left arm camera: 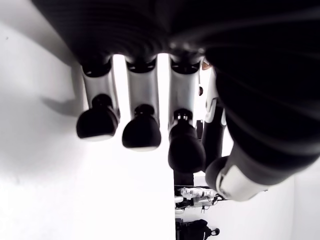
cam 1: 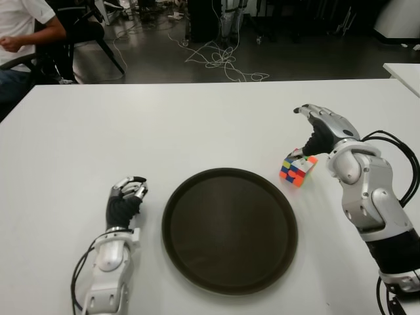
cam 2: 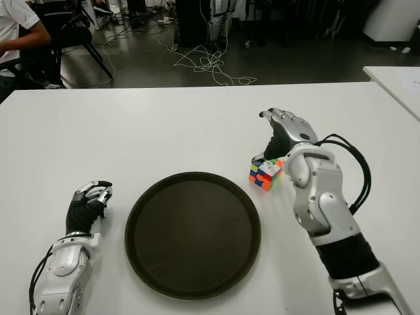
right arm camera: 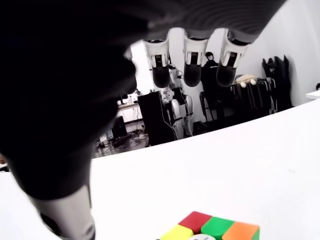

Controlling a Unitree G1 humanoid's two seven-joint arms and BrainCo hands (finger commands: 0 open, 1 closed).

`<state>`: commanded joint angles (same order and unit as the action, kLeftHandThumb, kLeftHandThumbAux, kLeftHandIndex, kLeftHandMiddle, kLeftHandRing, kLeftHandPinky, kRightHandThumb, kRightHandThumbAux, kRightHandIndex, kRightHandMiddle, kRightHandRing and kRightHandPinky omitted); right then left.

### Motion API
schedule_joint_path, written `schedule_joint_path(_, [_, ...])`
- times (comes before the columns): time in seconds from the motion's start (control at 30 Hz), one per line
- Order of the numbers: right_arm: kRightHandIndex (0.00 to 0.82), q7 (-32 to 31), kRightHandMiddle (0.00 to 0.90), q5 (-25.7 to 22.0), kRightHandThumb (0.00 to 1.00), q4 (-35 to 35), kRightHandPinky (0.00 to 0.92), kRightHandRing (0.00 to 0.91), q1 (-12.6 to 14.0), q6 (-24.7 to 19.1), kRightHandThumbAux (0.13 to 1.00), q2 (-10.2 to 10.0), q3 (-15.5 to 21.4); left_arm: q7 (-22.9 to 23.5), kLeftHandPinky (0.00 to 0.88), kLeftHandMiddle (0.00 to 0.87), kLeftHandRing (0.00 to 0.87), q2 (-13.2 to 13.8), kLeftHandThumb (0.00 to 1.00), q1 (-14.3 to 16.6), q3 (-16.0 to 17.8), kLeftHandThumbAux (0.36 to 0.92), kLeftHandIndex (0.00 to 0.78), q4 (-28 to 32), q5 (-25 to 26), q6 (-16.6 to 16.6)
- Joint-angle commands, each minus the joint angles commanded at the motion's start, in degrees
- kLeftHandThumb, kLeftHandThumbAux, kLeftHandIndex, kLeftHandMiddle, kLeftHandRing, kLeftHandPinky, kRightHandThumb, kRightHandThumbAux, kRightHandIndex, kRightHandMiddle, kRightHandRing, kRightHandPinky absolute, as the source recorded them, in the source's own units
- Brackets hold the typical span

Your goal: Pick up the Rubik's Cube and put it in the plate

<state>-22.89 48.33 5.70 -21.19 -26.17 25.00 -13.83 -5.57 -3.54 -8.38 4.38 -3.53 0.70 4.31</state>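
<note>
Over on the right of the white bench, the right arm reaches forward with its forearm angled up and inward, and the right hand is arched over the Rubik's Cube. Its fingers are extended and spread, curving down without wrapping anything; the hand is open. The cube sits on the bench just right of the dark round plate, close to its far-right rim but outside it, lying flat at an angle near the thumb. Whether the thumb touches the cube I cannot tell.

The left hand shows near the left of the plate, apart from its rim, with fingers curled inward and holding nothing.

From the right wrist view, the cube's top face shows yellow, red, green and orange squares below the palm, with three fingertips hanging clear above the bench beyond it; the eye views hide that gap. The left wrist view shows curled dark fingertips over bare bench.

A seated person shows at the far left, and cables lie on the floor beyond the bench.
</note>
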Motion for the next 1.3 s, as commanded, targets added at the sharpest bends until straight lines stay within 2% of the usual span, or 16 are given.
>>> schedule_joint_path(0.77, [0.013, -0.59, 0.013, 0.09, 0.0, 0.97, 0.027, 0.024, 0.82, -0.76, 0.828, -0.14, -0.12, -0.38, 0.804, 0.803, 0.814, 0.13, 0.71, 0.18, 0.15, 0.705, 0.444, -0.5, -0.6, -0.21])
schedule_joint_path(0.9, [0.012, -1.54, 0.013, 0.0, 0.0, -0.49, 0.023, 0.024, 0.41, -1.75, 0.809, -0.31, -0.39, 0.0, 0.809, 0.81, 0.817, 0.17, 0.71, 0.1, 0.23, 0.705, 0.444, -0.42, -0.22, -0.17])
schedule_joint_path(1.13, [0.013, -0.2, 0.018, -0.87, 0.0, -2.68, 0.031, 0.032, 0.42, -0.89, 0.798, -0.65, -0.41, -0.36, 0.809, 0.813, 0.819, 0.22, 0.711, 0.07, 0.21, 0.704, 0.444, -0.49, -0.67, -0.06])
schedule_joint_path(1.3, [0.014, 0.56, 0.022, -1.17, 0.0, -5.03, 0.034, 0.031, -0.21, -0.1, 0.831, -0.67, -0.79, -0.54, 0.814, 0.816, 0.822, 0.31, 0.711, 0.06, 0.1, 0.704, 0.444, -0.55, -1.08, -0.08])
